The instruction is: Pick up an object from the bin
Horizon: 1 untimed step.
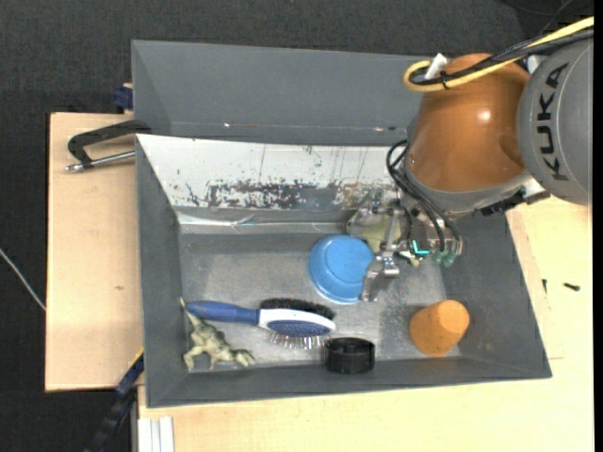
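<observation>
Claw (381,273) hangs low over the floor of the grey bin (283,83), beneath the arm's orange cover (466,130), with its tip right against the edge of a blue cup (339,269). Whether it is spread or pressed together cannot be told, since its metal parts and cables crowd together at that spot. The blue cup is a small, round, light blue plastic piece with smooth sides and a paler ring on the face turned up. It lies just beside the claw on the view's left, near the middle of the bin floor. Below the claw and to the view's right, well apart from it, stands a stubby orange cylinder (439,327). Below the claw, by the near wall, lies a black round cap (350,354). Just left of that cap lies a brush (273,319) with a blue handle and a white head. Farther left, a pale toy lizard (215,345) lies in the corner.
</observation>
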Each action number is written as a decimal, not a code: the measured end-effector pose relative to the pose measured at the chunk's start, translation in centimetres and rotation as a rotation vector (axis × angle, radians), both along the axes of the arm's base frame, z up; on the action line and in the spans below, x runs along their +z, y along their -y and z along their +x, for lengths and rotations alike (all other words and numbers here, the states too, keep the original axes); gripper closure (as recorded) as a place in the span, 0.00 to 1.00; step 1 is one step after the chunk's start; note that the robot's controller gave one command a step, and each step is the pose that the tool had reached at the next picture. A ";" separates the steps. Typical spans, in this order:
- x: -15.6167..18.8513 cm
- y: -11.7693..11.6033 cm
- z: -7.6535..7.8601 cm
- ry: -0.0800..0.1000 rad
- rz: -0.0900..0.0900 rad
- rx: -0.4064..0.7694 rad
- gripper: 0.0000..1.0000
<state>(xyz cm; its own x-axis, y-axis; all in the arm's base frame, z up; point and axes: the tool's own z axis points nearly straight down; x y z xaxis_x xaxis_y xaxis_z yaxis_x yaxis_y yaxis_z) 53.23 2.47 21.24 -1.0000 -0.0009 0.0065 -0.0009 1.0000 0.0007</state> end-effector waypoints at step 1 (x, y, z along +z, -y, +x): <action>8.4 -3.8 1.9 0.020 0.001 0.519 0.00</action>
<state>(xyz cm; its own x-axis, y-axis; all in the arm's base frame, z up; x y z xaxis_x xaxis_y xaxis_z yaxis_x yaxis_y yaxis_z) 55.13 6.23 29.62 -0.8676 -0.4971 -0.0127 -0.4971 0.8677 -0.0034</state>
